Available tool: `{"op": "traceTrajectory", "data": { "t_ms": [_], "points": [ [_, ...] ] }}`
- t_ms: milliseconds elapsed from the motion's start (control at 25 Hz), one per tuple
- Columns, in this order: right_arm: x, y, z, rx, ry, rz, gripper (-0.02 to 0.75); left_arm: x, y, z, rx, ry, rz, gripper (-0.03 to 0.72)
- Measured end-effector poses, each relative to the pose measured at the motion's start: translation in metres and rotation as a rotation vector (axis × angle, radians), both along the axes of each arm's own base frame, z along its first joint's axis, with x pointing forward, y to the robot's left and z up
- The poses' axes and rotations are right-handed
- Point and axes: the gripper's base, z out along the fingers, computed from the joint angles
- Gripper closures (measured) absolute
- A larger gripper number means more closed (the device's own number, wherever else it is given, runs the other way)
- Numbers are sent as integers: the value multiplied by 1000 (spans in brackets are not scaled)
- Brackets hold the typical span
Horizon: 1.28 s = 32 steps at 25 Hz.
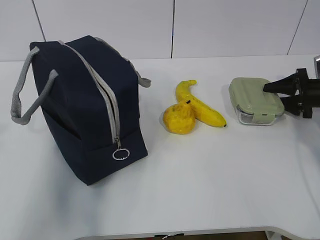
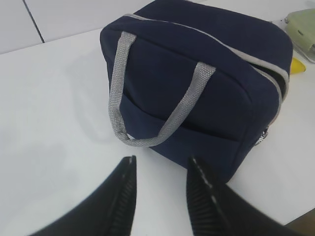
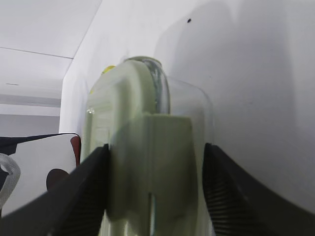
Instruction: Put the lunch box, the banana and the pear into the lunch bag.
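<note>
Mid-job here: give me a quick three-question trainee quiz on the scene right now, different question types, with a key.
1. True or false: the lunch bag has its zipper open, with the ring pull hanging at the near end.
2. Which item lies between the fingers of the right pincer? A) the banana B) the lunch box C) the pear
3. Fill in: the pear lies against the ______.

Key: 1 true. 2 B. 3 banana.
</note>
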Motion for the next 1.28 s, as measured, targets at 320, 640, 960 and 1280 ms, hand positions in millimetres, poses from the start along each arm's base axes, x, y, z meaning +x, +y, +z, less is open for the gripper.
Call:
{"op": "traceTrajectory", "data": {
  "t_ms": [320,640,960,1280],
  "points": [
    [0,0,0,6,2,3,324,0,0,-1,1,8,-4,446],
    [-1,0,1,15,19,-2,327,-1,-1,-1,1,15,-8,446],
    [-3,1,10,-32,28,14,328,-1,-1,-1,1,15,-8,446],
    [-3,0,13,-25,57,1,328,-1,-1,-1,1,17,-9,446]
  ]
}}
